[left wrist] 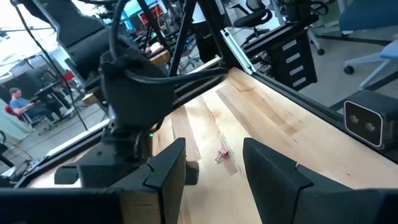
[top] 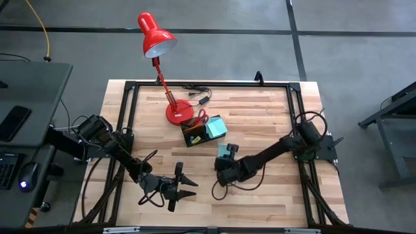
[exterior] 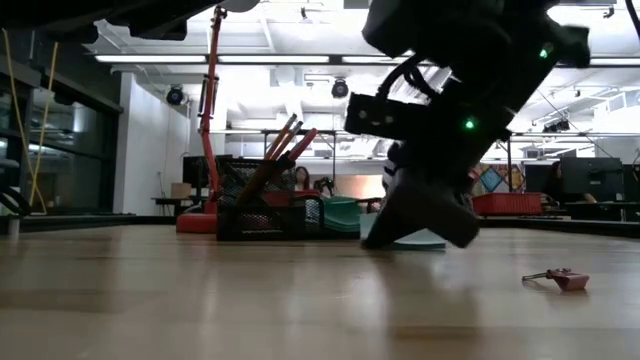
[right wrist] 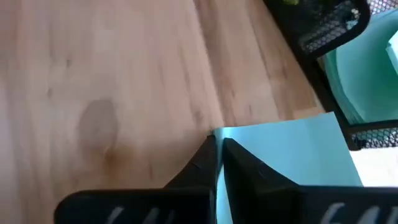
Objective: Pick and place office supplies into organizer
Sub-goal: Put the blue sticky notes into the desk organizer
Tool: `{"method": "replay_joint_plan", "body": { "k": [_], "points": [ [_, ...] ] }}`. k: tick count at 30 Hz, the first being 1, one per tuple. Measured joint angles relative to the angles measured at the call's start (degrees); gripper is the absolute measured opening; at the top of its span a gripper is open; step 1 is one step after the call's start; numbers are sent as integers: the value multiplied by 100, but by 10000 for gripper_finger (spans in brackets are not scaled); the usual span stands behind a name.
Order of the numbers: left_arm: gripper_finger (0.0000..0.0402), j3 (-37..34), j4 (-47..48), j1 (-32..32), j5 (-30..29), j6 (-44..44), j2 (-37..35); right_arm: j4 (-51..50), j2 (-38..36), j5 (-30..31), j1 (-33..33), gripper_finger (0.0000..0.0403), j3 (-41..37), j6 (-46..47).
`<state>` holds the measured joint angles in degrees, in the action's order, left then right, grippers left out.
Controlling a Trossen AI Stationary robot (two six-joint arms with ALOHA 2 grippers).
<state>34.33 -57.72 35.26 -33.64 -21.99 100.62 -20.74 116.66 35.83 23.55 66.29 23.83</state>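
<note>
Between right gripper (right wrist: 216, 163) fingers, teal sticky-note pad (right wrist: 286, 152).

Small pink item (exterior: 560, 278) on the table, too small to identify

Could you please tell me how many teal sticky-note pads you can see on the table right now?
2: one teal pad sits in the organizer, and another teal pad lies beside it, pinched by the right pincer. Others may be hidden.

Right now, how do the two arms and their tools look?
Both arms are dark, jointed, with black cables looping alongside. The left tool has two pointed, wedge-shaped black fingers. The right tool has flat, tapered black fingers; small green lights glow on its wrist housing.
</note>
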Motion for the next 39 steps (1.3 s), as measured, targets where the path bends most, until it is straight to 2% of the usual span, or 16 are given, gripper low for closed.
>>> {"method": "replay_joint_plan", "body": {
  "k": [4,15,29,39],
  "points": [
    [152,0,-56,-5,-43,-12,0,-871,24,-18,180,0,422,56],
    [152,0,-22,1,-150,-21,0,-2614,13,725,262,1,1503,71],
    [152,0,261,-1,-115,240,-2,-3050,2,1066,234,0,1623,277],
    [152,0,226,1,-137,281,-2,-3003,-396,1585,2,0,1621,-491]
  ]
}}
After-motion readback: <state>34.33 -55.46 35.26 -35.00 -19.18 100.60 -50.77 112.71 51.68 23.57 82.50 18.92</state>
